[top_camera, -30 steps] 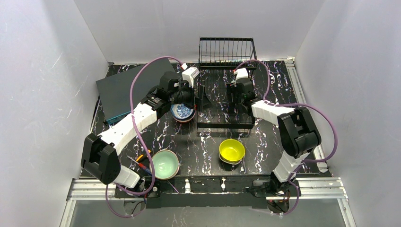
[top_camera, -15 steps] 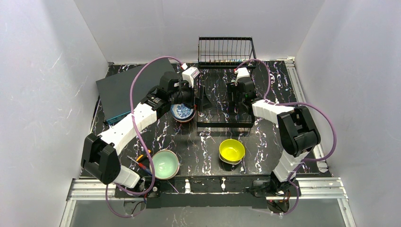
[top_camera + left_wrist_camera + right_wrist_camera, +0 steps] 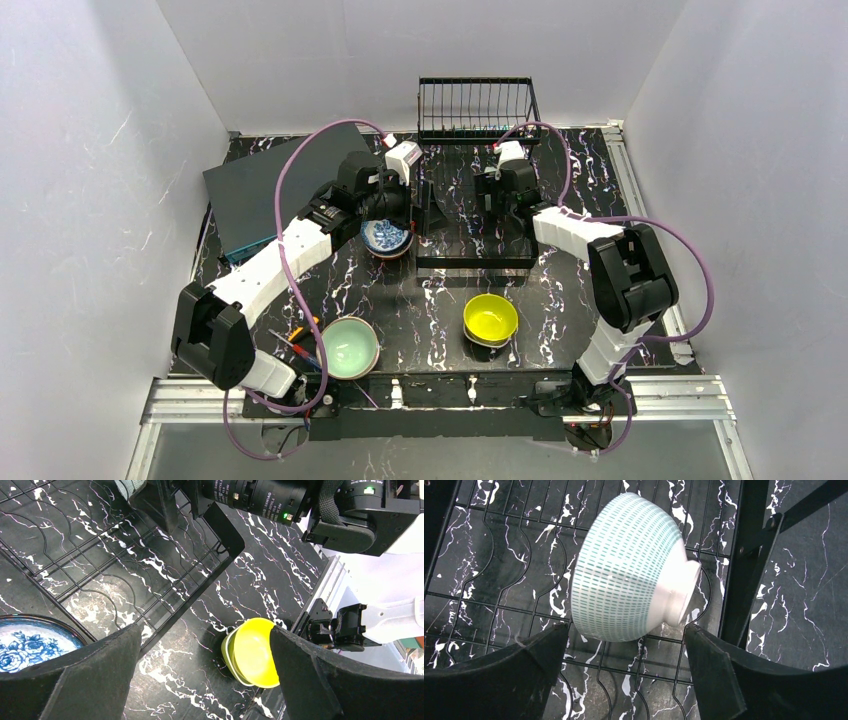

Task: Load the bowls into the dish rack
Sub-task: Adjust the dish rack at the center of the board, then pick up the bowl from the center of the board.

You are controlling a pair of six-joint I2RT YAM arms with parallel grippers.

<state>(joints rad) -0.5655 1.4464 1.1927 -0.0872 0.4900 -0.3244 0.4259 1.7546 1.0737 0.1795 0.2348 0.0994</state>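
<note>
Marbled table (image 3: 430, 305); bowl (image 3: 629, 570) beside rack (image 3: 748, 540) edge

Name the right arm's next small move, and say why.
Probably draw the right gripper straight up off the green-striped white bowl. Its fingers stand open, and the bowl lies tilted on the dish rack wires, not gripped. A sideways swing might knock it.
</note>
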